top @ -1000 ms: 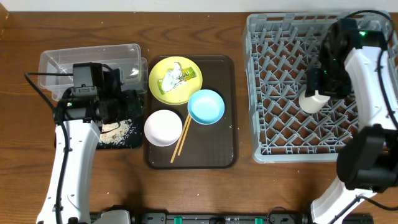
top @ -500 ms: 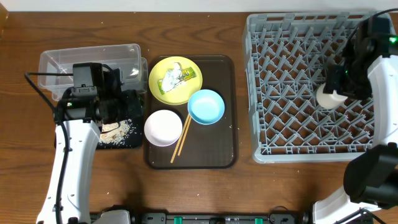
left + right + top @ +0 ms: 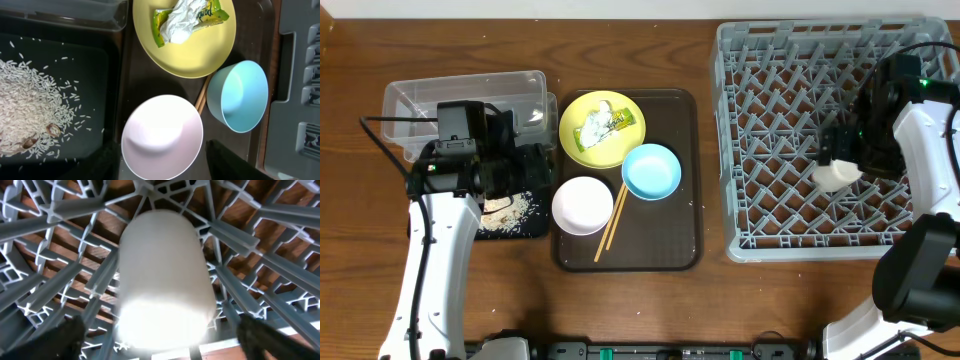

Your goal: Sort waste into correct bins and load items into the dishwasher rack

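The pale cup (image 3: 835, 176) lies on its side among the pegs of the grey dishwasher rack (image 3: 760, 120). My right gripper (image 3: 840, 150) hovers over it, open, its fingers wide of the cup (image 3: 165, 270) in the right wrist view (image 3: 160, 335). My left gripper (image 3: 525, 170) is open and empty, and in the left wrist view (image 3: 167, 165) it sits above the white bowl (image 3: 162, 137). The yellow plate (image 3: 578, 145) holds the wrapper (image 3: 603, 124). The blue bowl (image 3: 651, 171), white bowl (image 3: 582, 205) and chopsticks (image 3: 610, 225) are nearby. Rice (image 3: 510, 208) lies in the black tray (image 3: 95, 65).
The plate, bowls and chopsticks rest on a dark brown serving tray (image 3: 670, 240) in the middle. The clear tub (image 3: 410, 100) stands at the back left, beside the black tray. The rack fills the right side of the wooden table.
The right gripper carried the cup right, then back left and down into the rack, and has opened off it. The left arm has not moved.
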`<move>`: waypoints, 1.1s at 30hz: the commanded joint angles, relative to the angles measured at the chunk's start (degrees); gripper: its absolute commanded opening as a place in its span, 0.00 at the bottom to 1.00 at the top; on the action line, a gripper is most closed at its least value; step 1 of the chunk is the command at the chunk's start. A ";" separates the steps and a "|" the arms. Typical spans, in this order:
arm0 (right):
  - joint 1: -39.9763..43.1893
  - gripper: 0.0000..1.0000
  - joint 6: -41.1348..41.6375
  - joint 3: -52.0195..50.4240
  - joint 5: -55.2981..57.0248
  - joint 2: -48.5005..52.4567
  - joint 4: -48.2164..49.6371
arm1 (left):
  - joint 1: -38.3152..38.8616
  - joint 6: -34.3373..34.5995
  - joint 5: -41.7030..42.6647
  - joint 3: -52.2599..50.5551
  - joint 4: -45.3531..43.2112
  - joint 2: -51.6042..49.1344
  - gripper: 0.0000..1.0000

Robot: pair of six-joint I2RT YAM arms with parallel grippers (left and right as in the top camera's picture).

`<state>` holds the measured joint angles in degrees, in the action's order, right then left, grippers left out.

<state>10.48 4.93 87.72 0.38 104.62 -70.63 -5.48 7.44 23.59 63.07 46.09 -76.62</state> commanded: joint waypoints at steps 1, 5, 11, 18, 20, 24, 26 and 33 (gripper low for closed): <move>-0.37 0.99 -1.05 1.25 -3.08 -0.09 -0.55 | -0.24 -0.33 -0.35 0.42 0.24 0.63 0.63; -0.42 0.99 -1.92 4.50 -6.80 -0.17 -2.34 | -0.24 -0.35 -1.70 0.42 1.27 0.66 0.68; -3.50 0.99 -5.75 13.49 -19.98 -1.55 -0.76 | -0.24 0.52 -11.08 0.42 4.39 0.66 0.75; -14.14 0.99 -5.84 14.16 -28.61 -1.44 9.75 | -0.26 8.66 -19.50 0.15 5.99 0.66 0.79; -18.82 0.99 -5.84 14.16 -25.66 -0.42 11.41 | -0.24 9.40 -19.82 0.15 6.12 0.66 0.80; -27.10 0.93 -5.62 14.16 -16.09 2.27 13.27 | -0.24 9.38 -19.82 0.15 6.12 0.63 0.80; -30.42 0.88 -3.50 14.16 -11.21 4.07 14.12 | -0.24 9.38 -19.82 0.15 6.12 0.63 0.80; -37.68 0.69 0.46 14.16 -7.67 12.81 15.52 | -0.24 9.38 -19.82 0.15 6.12 0.66 0.81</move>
<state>-25.71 3.16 101.32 -10.63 114.28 -55.16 -5.48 16.40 5.06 63.07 52.10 -76.60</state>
